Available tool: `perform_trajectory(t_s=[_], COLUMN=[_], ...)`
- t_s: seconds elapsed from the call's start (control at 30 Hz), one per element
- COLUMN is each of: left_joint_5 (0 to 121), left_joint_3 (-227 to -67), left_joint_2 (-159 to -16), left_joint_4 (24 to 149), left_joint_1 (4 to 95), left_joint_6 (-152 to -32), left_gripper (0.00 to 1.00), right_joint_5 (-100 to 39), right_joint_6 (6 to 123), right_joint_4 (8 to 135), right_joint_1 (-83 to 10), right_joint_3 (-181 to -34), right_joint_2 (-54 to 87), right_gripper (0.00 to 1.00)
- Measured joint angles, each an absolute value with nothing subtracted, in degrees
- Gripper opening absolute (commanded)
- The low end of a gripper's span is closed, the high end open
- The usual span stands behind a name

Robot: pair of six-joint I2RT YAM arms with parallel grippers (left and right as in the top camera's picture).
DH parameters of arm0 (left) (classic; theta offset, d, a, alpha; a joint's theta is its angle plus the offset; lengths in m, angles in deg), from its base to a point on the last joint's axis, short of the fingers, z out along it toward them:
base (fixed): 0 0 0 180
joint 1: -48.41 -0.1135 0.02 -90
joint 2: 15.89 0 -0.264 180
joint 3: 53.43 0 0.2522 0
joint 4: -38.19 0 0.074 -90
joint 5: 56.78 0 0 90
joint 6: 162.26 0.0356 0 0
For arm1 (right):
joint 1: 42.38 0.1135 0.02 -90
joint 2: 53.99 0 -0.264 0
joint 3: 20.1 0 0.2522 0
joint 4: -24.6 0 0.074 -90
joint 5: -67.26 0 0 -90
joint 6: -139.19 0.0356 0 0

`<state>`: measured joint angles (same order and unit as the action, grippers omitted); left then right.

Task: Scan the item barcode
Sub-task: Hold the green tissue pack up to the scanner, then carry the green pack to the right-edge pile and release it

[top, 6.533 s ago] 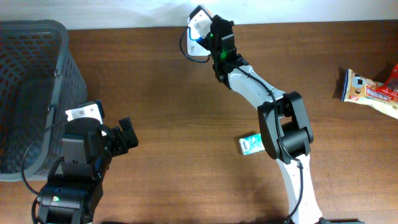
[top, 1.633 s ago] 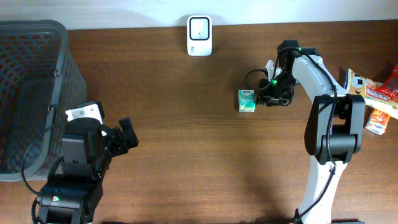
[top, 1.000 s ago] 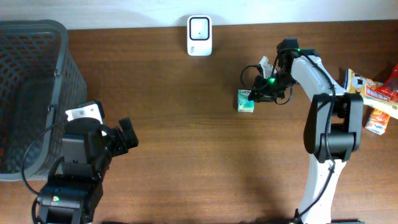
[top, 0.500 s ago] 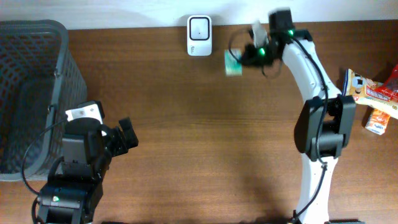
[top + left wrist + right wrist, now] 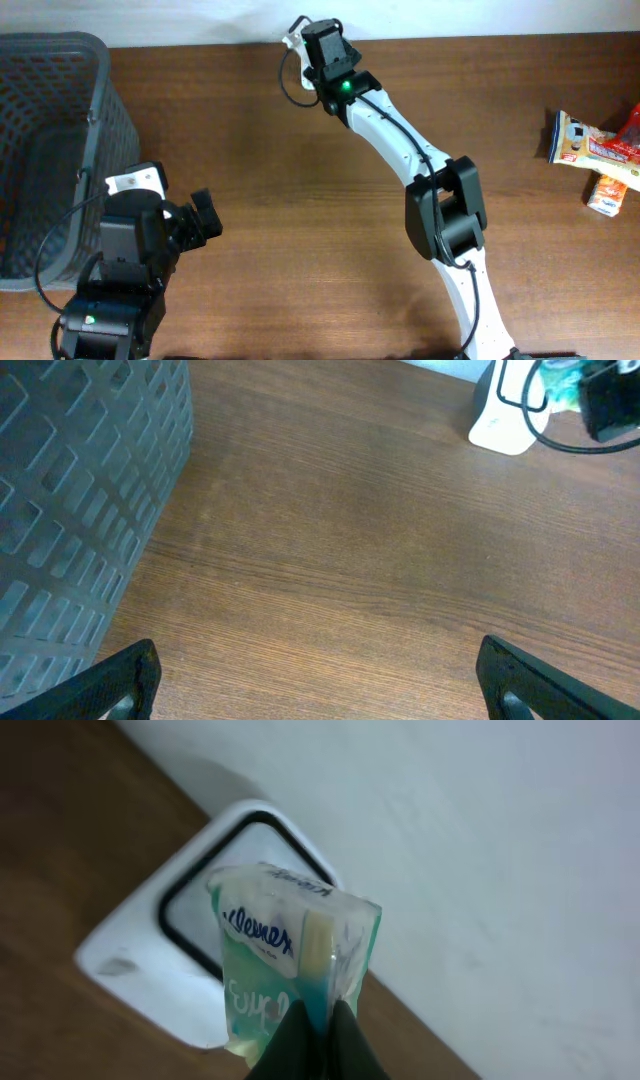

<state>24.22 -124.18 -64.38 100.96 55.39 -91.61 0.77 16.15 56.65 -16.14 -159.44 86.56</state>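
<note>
— Where is the pack?

— In my right gripper (image 5: 318,1038). Its fingers are pinched tight on the lower edge of the pack (image 5: 290,955), which stands upright in front of the scanner (image 5: 130,955) and covers part of its dark-framed window. The right wrist view shows this plainly, down to the Kleenex print. I cannot tell from it whether the pack touches the scanner.

— And from above?

— Much less. In the overhead view my right gripper (image 5: 325,45) sits over the scanner at the table's (image 5: 300,200) far edge, and the pack is hidden under it. Only a white sliver shows beside the wrist (I cannot say for sure that it is the scanner).

— Does anything else help?

— The left wrist view does. It shows the scanner (image 5: 505,415) from the side, standing on the wood. The pack (image 5: 560,380) is a teal blur just right of the scanner's top, with the black right gripper (image 5: 612,405) behind it.

— What about your left gripper?

— The left gripper (image 5: 320,672) is spread wide and holds nothing. It is well away from the scanner, high over bare wood. From above, the left gripper (image 5: 205,222) sits beside the basket (image 5: 50,150). A few snacks (image 5: 595,145) lie far to the scanner's right.
</note>
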Motion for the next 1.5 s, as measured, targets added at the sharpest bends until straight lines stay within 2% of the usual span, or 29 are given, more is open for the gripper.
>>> perform_trajectory(t_s=[0.23,0.4,0.5,0.6,0.73,0.77,0.8,0.83,0.97,1.07,1.1,1.13,1.17,1.3,1.5], left_joint_5=[24.22,24.22,24.22,24.22,24.22,24.22,24.24,24.2,24.22,24.22,24.29,24.22,24.22,24.24,24.22], left_joint_3=[-124.18,-124.18,-124.18,-124.18,-124.16,-124.16,-124.16,-124.16,-124.16,-124.16,-124.16,-124.16,-124.16,-124.16,-124.16], left_joint_2=[-64.38,-64.38,-64.4,-64.38,-64.38,-64.38,-64.38,-64.42,-64.38,-64.42,-64.42,-64.42,-64.42,-64.42,-64.42], left_joint_4=[100.94,100.96,100.94,100.96,100.85,100.9,100.98,100.96,100.96,100.96,100.94,100.96,100.96,100.96,100.96], left_joint_1=[55.39,55.39,55.39,55.39,55.39,55.39,55.39,55.39,55.35,55.35,55.37,55.39,55.37,55.39,55.39], left_joint_6=[-91.61,-91.61,-91.61,-91.61,-91.61,-91.61,-91.61,-91.61,-91.61,-91.61,-91.61,-91.61,-91.61,-91.61,-91.61], left_gripper=[0.99,0.99,0.99,0.99,0.99,0.99,0.99,0.99,0.99,0.99,0.99,0.99,0.99,0.99,0.99], right_joint_5=[2.01,-5.11,0.29,3.48,2.8,2.21,1.62,0.68,-2.8,-11.89,-14.62,-16.74,-18.36,-21.33,-22.95], right_joint_6=[14.4,14.05,20.72,32.11,49.59,56.06,58.25,62.95,67.34,66.42,66.25,66.05,65.83,65.39,65.7], right_joint_4=[50.15,50.5,48.6,55.55,73.45,79.66,82.9,89.89,102.17,104.23,104.21,104.25,104.27,106.59,116.66], right_joint_1=[-17.69,-17.69,-17.83,-19.73,-30.94,-38.41,-42.02,-50.79,-67.92,-74.0,-75.72,-77.12,-78.24,-78.72,-78.72], right_joint_3=[-159.44,-159.41,-159.35,-159.44,-159.72,-159.74,-160.38,-160.66,-160.44,-160.44,-160.44,-160.4,-160.4,-160.4,-160.38], right_joint_2=[86.54,86.54,86.52,84.96,76.9,73.51,72.53,70.87,71.68,73.01,73.69,74.25,74.74,74.89,72.4], right_gripper=[0.04,0.04,0.04,0.04,0.04,0.04,0.04,0.04,0.04,0.04,0.22,0.6,0.64,0.99,0.99])
